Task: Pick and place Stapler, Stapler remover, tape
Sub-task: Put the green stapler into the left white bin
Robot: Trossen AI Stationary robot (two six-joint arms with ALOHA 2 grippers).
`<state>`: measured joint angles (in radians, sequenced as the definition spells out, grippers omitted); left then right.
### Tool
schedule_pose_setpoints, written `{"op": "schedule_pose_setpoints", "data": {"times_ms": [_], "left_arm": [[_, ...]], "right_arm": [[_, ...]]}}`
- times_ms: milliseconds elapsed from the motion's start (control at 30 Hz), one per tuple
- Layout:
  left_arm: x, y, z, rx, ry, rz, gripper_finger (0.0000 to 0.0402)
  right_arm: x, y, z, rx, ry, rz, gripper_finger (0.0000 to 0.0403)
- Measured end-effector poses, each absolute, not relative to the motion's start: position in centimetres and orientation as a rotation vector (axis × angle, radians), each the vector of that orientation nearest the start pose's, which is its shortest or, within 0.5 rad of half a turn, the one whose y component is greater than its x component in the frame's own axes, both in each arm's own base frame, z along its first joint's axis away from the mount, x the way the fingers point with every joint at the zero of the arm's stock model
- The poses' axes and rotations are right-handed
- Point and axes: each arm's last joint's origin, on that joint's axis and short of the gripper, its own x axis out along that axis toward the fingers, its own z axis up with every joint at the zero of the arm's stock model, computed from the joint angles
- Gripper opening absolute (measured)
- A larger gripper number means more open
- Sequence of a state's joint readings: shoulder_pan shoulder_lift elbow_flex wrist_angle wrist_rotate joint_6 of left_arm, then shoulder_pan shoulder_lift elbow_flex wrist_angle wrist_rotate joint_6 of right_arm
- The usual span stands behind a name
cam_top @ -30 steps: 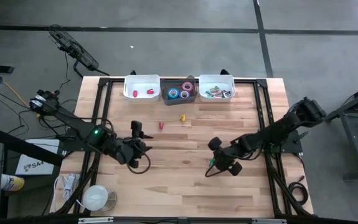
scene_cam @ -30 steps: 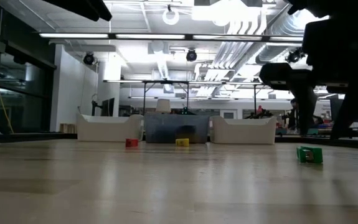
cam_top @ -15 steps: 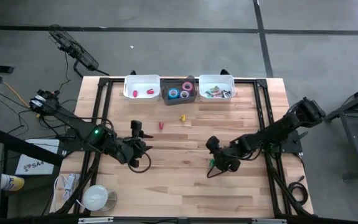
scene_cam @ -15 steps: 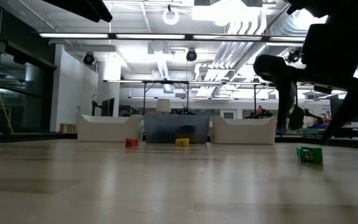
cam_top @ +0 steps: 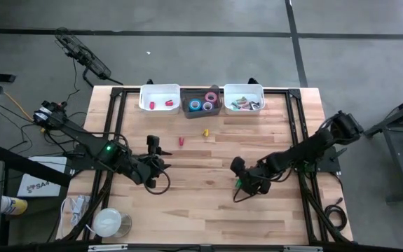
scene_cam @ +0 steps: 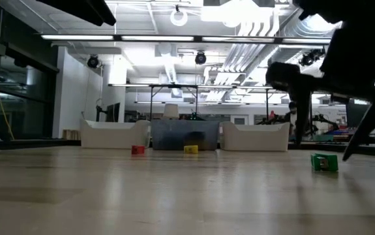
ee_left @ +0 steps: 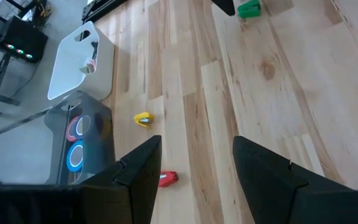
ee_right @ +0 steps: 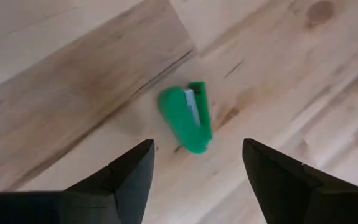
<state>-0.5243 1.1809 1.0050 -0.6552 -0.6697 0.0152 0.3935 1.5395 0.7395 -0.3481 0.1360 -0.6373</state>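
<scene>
Bare table [cam_top: 208, 210] around green stapler [ee_right: 187, 118]

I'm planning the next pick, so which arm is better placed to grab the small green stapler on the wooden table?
The right. Its gripper hangs over the small green stapler, jaws open. The left gripper waits well across the table, nearer the red and yellow pieces.

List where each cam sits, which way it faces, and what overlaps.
High view: overhead, straight down on the table; both arms, left gripper, right gripper.
Low view: table-top height, level toward the three bins; dark arm parts at the top.
Left wrist view: above the table, facing across it toward the right arm's side, bins at the left edge; own open fingers at the bottom.
Right wrist view: looks down on the green stapler; own open fingers.
Shared: the green stapler shows in all four views.
</scene>
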Motion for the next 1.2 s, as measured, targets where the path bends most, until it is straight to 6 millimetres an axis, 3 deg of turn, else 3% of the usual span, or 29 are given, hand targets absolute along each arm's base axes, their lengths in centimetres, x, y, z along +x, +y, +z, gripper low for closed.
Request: {"op": "schedule_pose_setpoints", "data": {"times_ms": [233, 467, 1200], "left_arm": [[21.0, -10.1, 29.7, 0.486, 0.693, 0.130, 0.0193], [20.9, -10.0, 29.6, 0.496, 0.711, 0.125, 0.0193], [20.8, -10.0, 29.5, 0.496, 0.721, 0.125, 0.0193]], "right_arm": [[25.3, 10.1, 13.0, -0.920, 1.019, 0.615, 0.0236], [25.6, 10.3, 13.1, -0.899, 0.983, 0.628, 0.0227], [25.6, 10.4, 13.0, -0.796, 0.991, 0.617, 0.0097]]}}
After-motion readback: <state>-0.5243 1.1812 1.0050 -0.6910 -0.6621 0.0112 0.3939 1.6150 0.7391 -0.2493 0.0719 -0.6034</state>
